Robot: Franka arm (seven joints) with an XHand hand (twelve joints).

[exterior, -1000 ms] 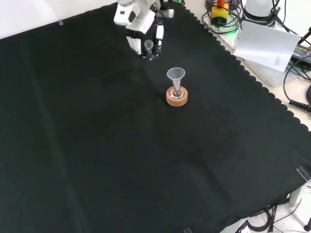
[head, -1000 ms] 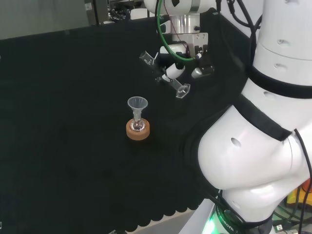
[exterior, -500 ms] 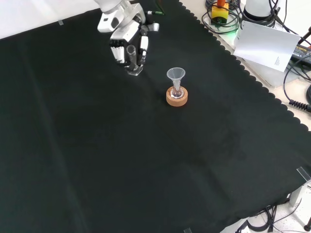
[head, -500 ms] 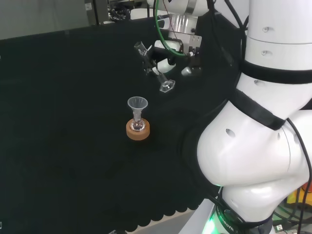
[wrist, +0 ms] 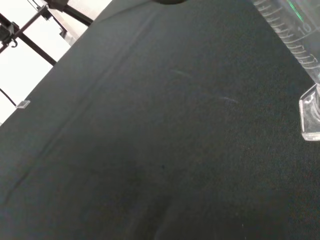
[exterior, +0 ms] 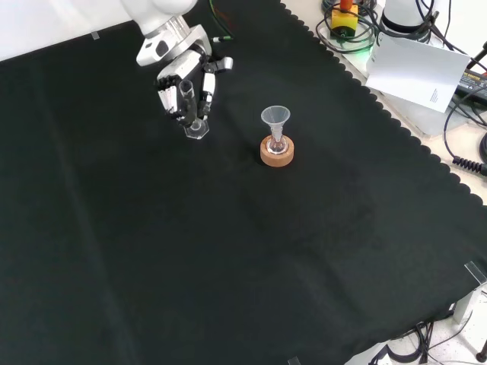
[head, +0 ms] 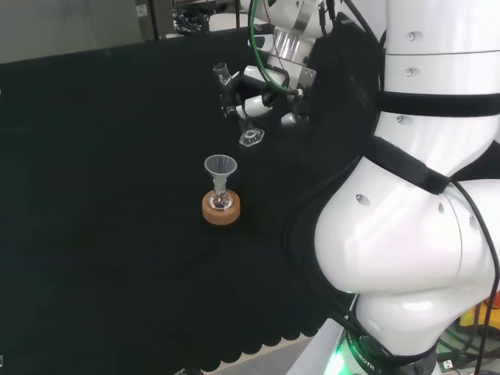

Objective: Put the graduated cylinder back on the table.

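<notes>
A clear graduated cylinder (head: 237, 105) with a hexagonal foot is held in my hand (head: 262, 94), whose fingers are curled round its tube. In the front view the hand (exterior: 183, 76) holds the cylinder (exterior: 190, 106) nearly upright, its foot (exterior: 196, 130) seen against the black cloth, left of the funnel. In the wrist view the cylinder's marked tube (wrist: 292, 37) and foot (wrist: 311, 115) show over the cloth. I cannot tell whether the foot touches the cloth.
A small flask on a cork ring stand (head: 221, 208), with a clear funnel (head: 220, 167) in its neck, stands nearby; in the front view the stand (exterior: 276, 151) is to the cylinder's right. The scalloped cloth edge (exterior: 396, 125) runs along the right of the front view.
The hand has carried the cylinder leftward and downward in the front view, turning it from tilted to nearly upright. The flask and funnel have not moved.
</notes>
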